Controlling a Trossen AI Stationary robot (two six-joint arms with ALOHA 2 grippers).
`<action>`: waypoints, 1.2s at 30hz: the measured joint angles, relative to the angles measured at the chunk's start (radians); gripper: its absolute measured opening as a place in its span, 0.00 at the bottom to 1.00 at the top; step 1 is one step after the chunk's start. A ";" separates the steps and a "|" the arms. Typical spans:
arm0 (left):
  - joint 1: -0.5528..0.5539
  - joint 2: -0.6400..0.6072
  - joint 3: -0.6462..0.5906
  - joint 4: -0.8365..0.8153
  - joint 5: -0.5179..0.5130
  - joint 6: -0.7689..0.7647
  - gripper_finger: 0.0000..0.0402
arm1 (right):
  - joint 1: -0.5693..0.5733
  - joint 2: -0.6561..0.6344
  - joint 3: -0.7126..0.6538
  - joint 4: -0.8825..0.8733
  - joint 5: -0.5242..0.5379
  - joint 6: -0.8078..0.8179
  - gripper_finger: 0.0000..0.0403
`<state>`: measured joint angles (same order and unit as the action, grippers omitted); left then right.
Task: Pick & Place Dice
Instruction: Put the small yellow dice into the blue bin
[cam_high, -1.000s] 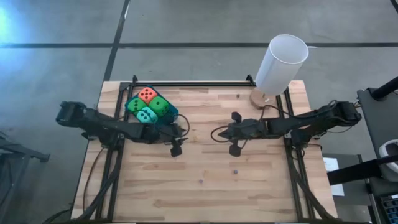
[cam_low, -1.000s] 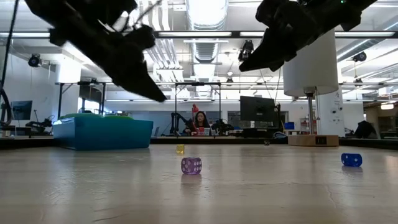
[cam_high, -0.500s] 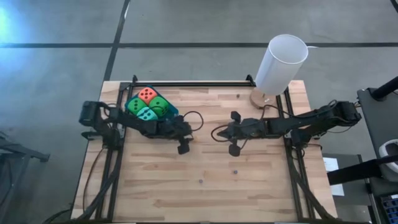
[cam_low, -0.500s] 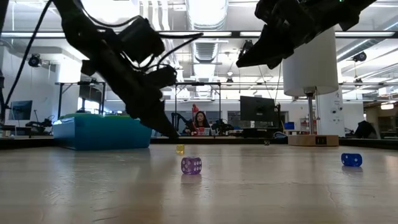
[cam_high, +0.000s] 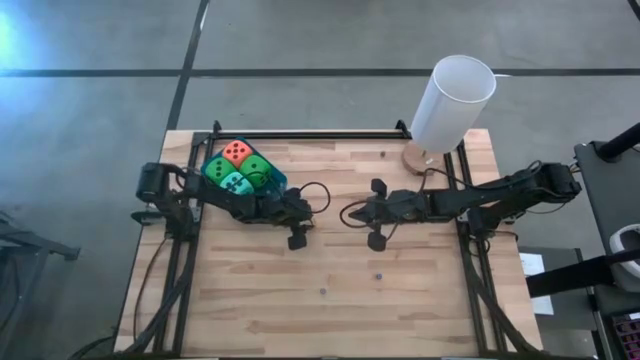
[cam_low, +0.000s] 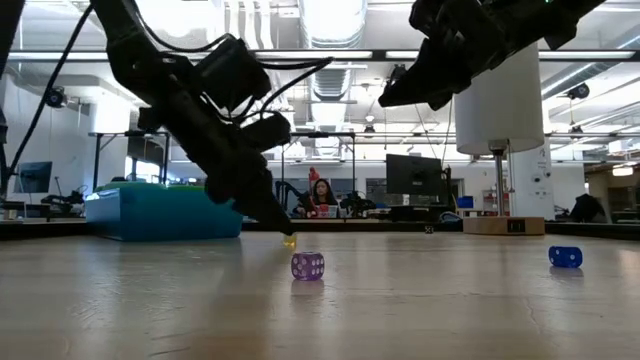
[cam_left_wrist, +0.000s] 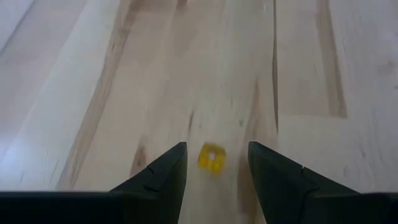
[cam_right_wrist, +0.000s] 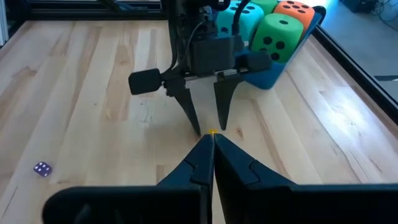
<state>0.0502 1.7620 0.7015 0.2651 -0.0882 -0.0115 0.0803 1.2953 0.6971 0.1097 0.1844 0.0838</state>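
Left claw (cam_left_wrist: 216, 163) spread, tips low astride a small yellow die (cam_left_wrist: 211, 157) mid-desk, right claw (cam_right_wrist: 212, 149) pressed together facing it, four big dice (cam_high: 240, 168) in the blue tray (cam_high: 280, 181) near the desk's (cam_high: 420, 300) far-left corner

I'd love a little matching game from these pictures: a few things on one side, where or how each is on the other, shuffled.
Things:
1. yellow die
2. purple die
3. orange-red foam die
4. right gripper

Places or states:
A. in the blue tray with the green and teal ones
B. shut, hovering above the table
C. between the open fingers of the left gripper
D. alone on the bare wood, nearest the low camera

Pairs: 1-C, 2-D, 3-A, 4-B
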 joint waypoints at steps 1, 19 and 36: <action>0.000 0.005 0.001 0.011 0.000 0.008 0.43 | 0.000 0.000 0.000 0.001 0.000 0.000 0.02; 0.008 0.015 -0.002 0.023 0.000 0.012 0.41 | 0.000 0.000 0.000 0.001 0.000 0.002 0.02; 0.008 0.015 -0.005 0.023 0.003 0.012 0.40 | 0.000 0.000 0.000 0.001 0.000 0.002 0.02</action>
<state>0.0586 1.7771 0.6966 0.2877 -0.0849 0.0002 0.0803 1.2953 0.6971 0.1104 0.1844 0.0860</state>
